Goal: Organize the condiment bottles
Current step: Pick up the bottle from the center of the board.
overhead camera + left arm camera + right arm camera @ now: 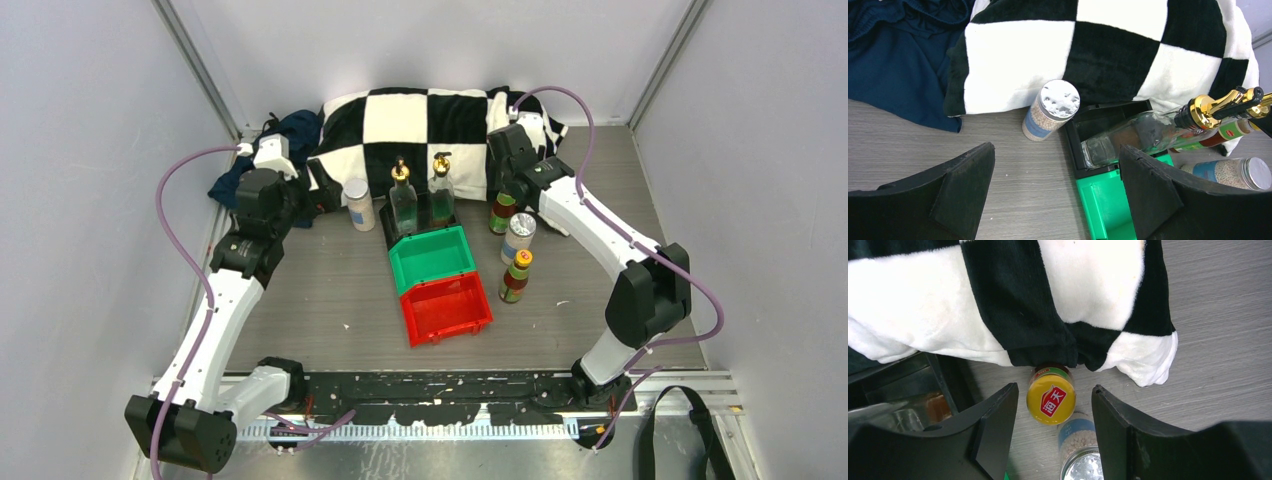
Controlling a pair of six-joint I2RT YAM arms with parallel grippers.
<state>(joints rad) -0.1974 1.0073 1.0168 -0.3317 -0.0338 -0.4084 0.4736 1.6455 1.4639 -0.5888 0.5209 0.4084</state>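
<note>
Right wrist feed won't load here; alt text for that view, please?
The right pincer is open around a yellow-capped sauce bottle, with a gap on each side. A checkered blanket lies behind it, and a silver-lidded jar stands nearer the camera.

Checkered blanket (420, 115), navy cloth (292, 130) at back; black bin (1108, 111), green bin (440, 280), red bin (455, 330) in a row.

Enclosure and work surface: a grey wood-grain table (330, 290) was bounded left, rear and right by plain pale walls (80, 150) joined at metal corner posts (198, 60). A black-and-white checked blanket (420, 115) and a dark blue cloth (295, 130) lay along its rear edge. Lighting was even and diffuse.
</note>
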